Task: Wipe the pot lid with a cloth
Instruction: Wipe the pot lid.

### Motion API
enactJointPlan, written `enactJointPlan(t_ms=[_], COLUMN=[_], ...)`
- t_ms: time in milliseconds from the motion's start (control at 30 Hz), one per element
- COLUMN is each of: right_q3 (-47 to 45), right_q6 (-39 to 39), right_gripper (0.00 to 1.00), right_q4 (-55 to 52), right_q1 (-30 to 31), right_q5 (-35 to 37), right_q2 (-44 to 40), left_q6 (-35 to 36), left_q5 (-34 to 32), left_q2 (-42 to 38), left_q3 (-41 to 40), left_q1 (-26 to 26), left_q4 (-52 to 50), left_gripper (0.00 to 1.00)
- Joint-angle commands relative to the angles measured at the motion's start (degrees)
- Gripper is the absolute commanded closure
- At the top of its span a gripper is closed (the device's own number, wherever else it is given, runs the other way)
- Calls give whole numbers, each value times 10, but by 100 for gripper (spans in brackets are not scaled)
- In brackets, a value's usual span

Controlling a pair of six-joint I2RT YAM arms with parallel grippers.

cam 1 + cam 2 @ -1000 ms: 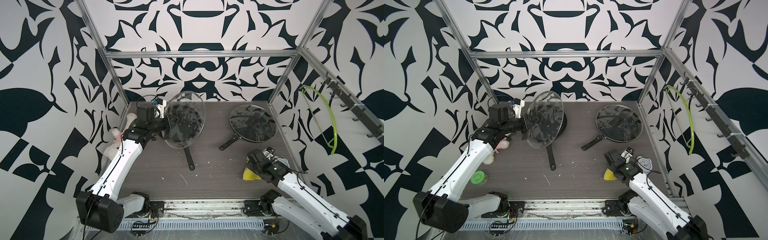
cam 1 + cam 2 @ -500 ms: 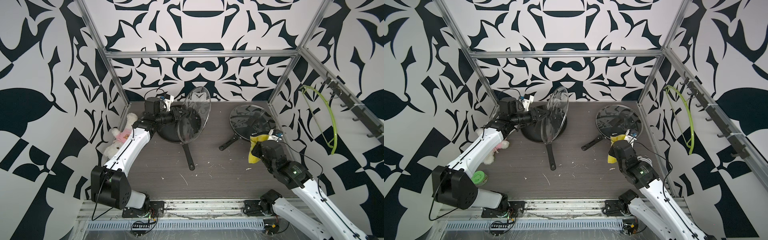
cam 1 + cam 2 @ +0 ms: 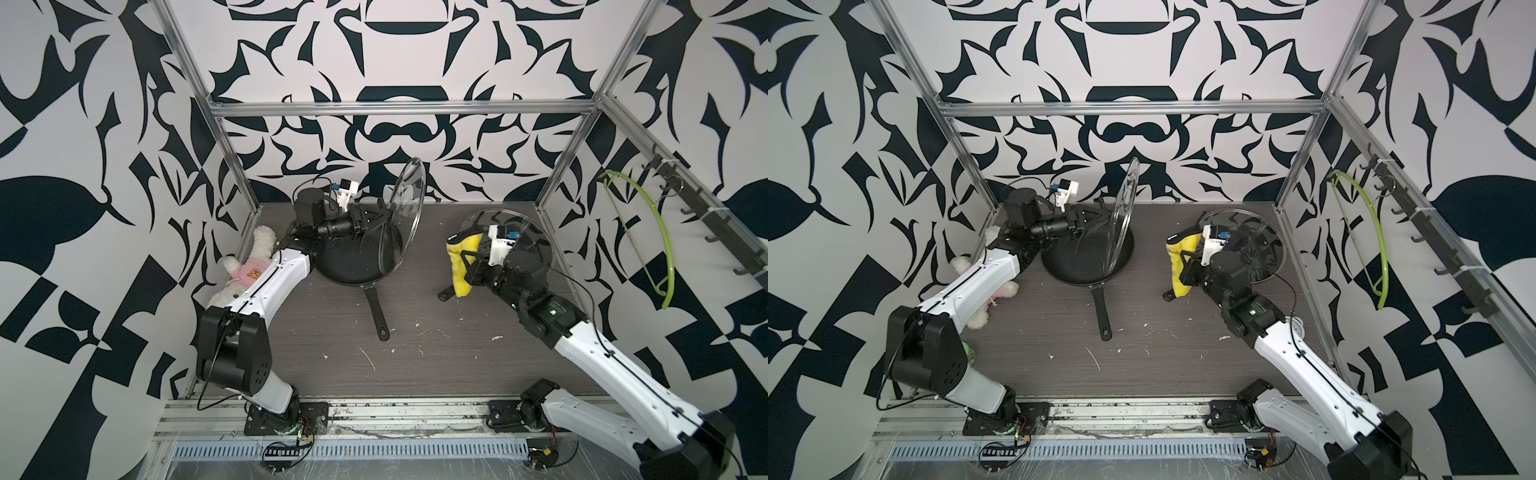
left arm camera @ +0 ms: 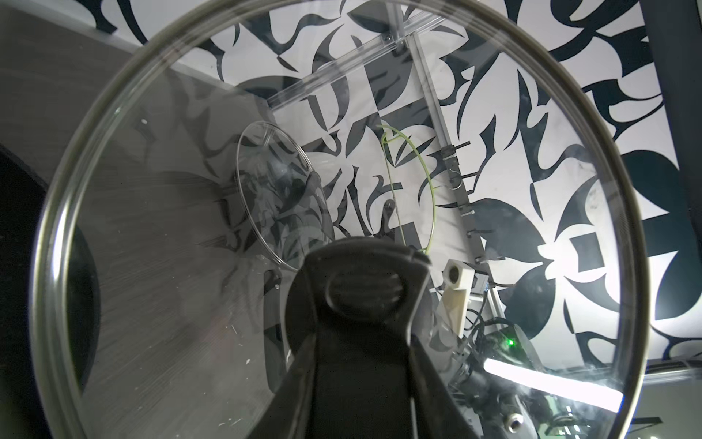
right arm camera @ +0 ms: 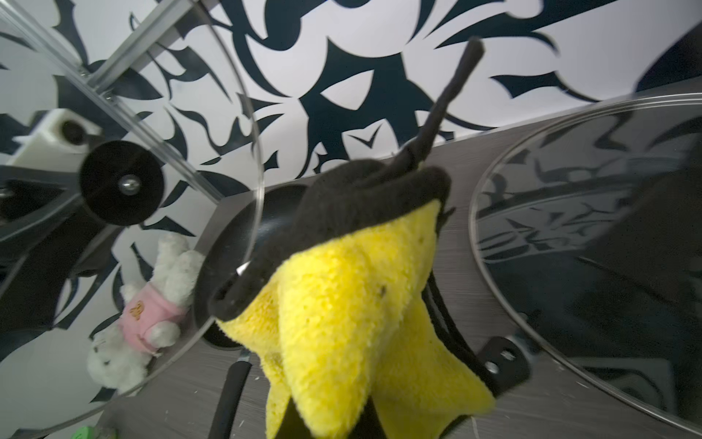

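Start at the left: your left claw (image 3: 380, 217) is closed on the knob of the pot lid (image 3: 405, 195), and what has changed is the angle. A second ago the glass sat tilted, its face turned up toward both top views. Now it stands nearly upright and edge-on to them, over the black pan (image 3: 353, 266) at about 11 o'clock on the table. That turns the lid's underside toward 3 o'clock, where your other arm is, so it looks offered up for wiping. The left arm's white forearm runs past the soft toy (image 3: 249, 274), and the wrist lies level, pointing to 3 o'clock. Moving right, the bigger change is the cloth (image 3: 459, 270). It was low near the front right corner at 5 o'clock, and now it hangs in the air at about 2 o'clock. It is pinched in your right claw (image 3: 473, 268), which is clamped fully shut on it. The right arm reaches up and forward with its wrist aimed to 9 o'clock at the lid, in front of the second pan (image 3: 523, 220) with its own glass cover. Cloth and lid are well apart, so no wiping has begun; I judge that closing that gap is your next move.
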Motion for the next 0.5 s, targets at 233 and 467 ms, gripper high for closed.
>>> enactJointPlan(t_ms=[233,467], right_q3=[69,68], right_q6=[0,15], right_gripper=[100,100], right_q4=[243,358], right_q1=[67,79], right_q5=[-102,-195], right_q2=[121,180], left_q6=[-193,-244], left_q5=[106,111], left_q2=[14,22], left_q3=[56,68], left_q1=[-2,-2], left_q4=[215,244], left_gripper=[100,100])
